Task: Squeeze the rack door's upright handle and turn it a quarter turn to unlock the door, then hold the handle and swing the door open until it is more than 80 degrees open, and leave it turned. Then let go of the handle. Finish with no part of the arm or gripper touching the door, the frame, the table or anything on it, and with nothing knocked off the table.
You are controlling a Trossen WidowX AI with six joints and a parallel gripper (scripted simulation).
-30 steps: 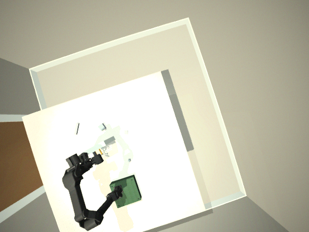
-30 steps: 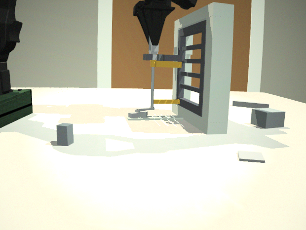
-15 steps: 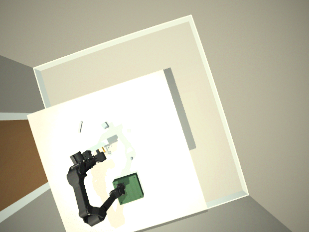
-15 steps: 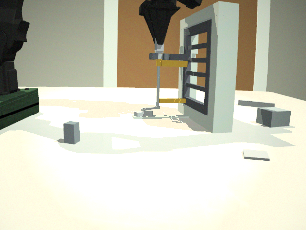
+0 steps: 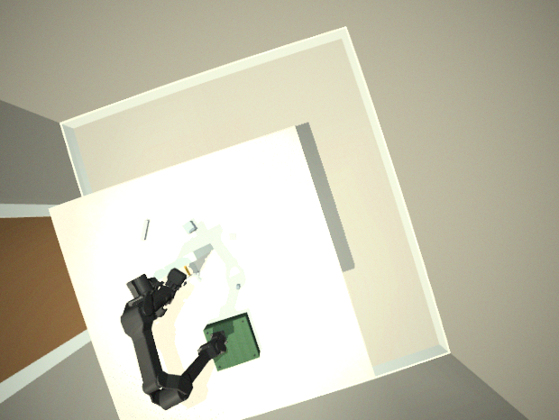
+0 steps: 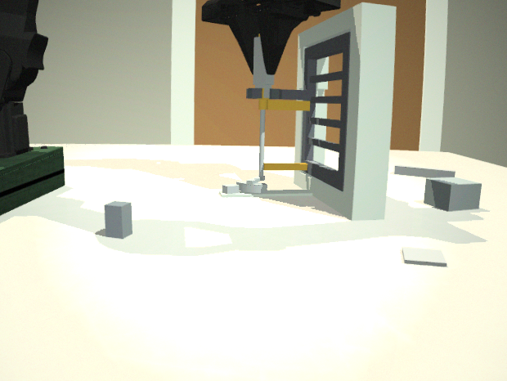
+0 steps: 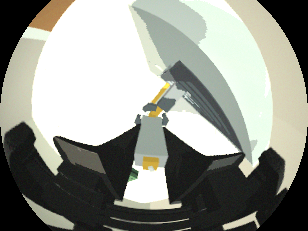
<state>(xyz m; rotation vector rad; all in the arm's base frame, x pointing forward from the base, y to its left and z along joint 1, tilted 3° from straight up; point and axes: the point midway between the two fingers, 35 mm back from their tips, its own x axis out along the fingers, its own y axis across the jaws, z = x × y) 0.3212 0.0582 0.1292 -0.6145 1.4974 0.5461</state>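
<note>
The upright grey handle (image 6: pixel 257 61) (image 7: pixel 151 136) stands above yellow brackets (image 6: pixel 286 105) on the front of the rack door. My gripper (image 6: pixel 262 70) is shut on the handle, one black finger on each side of it in the wrist view. There the handle is at a slant to the door, partly turned; the exact angle is unclear. The dark barred door (image 6: pixel 345 123) sits in its pale upright frame (image 6: pixel 374 123), with no clear swing out of it. A thin rod (image 6: pixel 262 139) hangs below the handle. In the top view the arm hides the fingertips.
A small upright block (image 5: pixel 238 286) (image 6: pixel 118 219) stands between the green base (image 5: pixel 239 342) (image 6: pixel 33 172) and the frame. Beyond the frame are a larger block (image 5: pixel 190 226) (image 6: pixel 452 196), a flat tile (image 5: pixel 233 236) (image 6: pixel 423 257) and a long bar (image 5: pixel 144 230) (image 6: pixel 423 171).
</note>
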